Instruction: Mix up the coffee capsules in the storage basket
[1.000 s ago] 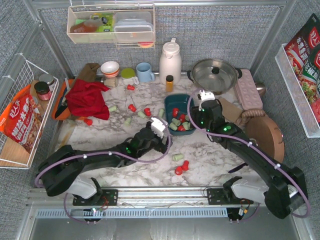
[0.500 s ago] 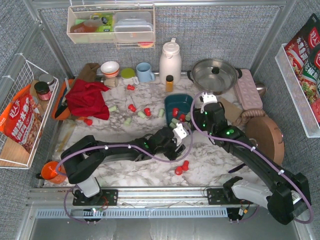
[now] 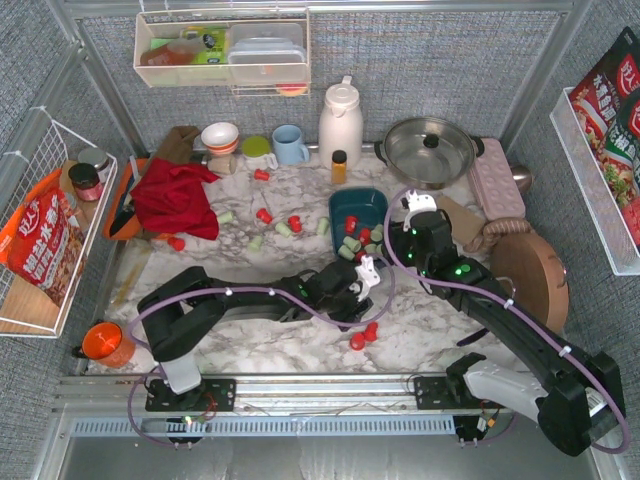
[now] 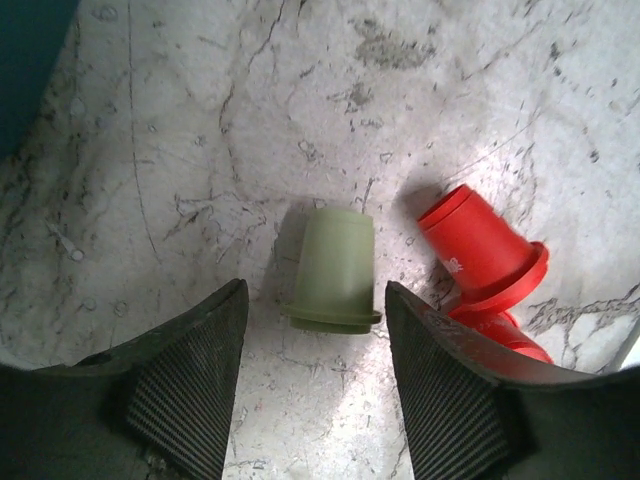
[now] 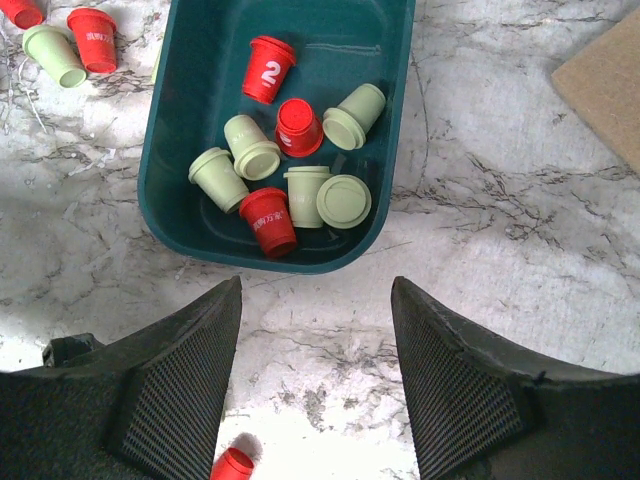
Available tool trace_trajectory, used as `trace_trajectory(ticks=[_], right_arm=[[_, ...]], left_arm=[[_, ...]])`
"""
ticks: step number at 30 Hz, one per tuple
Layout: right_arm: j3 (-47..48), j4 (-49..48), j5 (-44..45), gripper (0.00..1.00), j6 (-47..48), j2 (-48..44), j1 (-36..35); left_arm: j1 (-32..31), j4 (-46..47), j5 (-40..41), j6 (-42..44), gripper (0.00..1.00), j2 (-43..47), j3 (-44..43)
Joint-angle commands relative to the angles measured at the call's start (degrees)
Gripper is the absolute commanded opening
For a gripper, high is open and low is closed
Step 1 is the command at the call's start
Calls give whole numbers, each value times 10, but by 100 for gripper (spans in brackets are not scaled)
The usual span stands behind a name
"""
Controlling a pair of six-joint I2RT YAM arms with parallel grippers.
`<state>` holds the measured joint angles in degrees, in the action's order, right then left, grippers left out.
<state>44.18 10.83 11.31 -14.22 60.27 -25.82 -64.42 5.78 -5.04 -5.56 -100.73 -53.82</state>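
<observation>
A pale green coffee capsule [image 4: 333, 265] lies on its side on the marble. My left gripper [image 4: 315, 300] is open just behind it, one finger on each side, with a gap to each. Two red capsules [image 4: 482, 252] lie right beside it [image 3: 362, 335]. The dark teal storage basket [image 5: 168, 190] holds several red and green capsules [image 5: 268, 185] mixed together. My right gripper [image 5: 315, 340] hangs open over bare marble just short of the basket's near wall. In the top view the left gripper [image 3: 360, 282] is in front of the basket [image 3: 368, 202] and the right gripper [image 3: 412, 215] is at its right.
More loose capsules [image 3: 272, 225] lie left of the basket, near a red cloth [image 3: 175, 195]. A small amber bottle [image 3: 339, 166], white jug [image 3: 340, 122], blue mug [image 3: 290, 145] and lidded pot [image 3: 430, 150] line the back. An orange cup [image 3: 103, 342] stands front left, a round board [image 3: 530, 270] at right.
My left arm has reached right and forward to the green capsule near the two red ones, and its jaws have narrowed. The right gripper has drawn back slightly from the basket.
</observation>
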Motion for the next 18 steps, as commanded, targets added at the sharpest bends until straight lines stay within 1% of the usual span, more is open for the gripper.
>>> trace_trajectory(ticks=[1, 4, 7, 10, 15, 18], right_arm=[[0, -16, -1, 66, -2, -2, 2], [0, -17, -1, 66, -2, -1, 1], [0, -16, 0, 66, -1, -1, 2], [0, -16, 2, 66, -1, -1, 2], [-1, -17, 2, 66, -2, -4, 3], [-2, -19, 3, 66, -3, -8, 3]], left_arm=[[-1, -22, 12, 2, 66, -9, 3], [0, -22, 24, 3, 62, -16, 3], [0, -13, 30, 4, 52, -16, 0], [0, 16, 41, 6, 44, 2, 11], [0, 98, 65, 11, 42, 70, 61], [1, 163, 131, 6, 41, 120, 105]])
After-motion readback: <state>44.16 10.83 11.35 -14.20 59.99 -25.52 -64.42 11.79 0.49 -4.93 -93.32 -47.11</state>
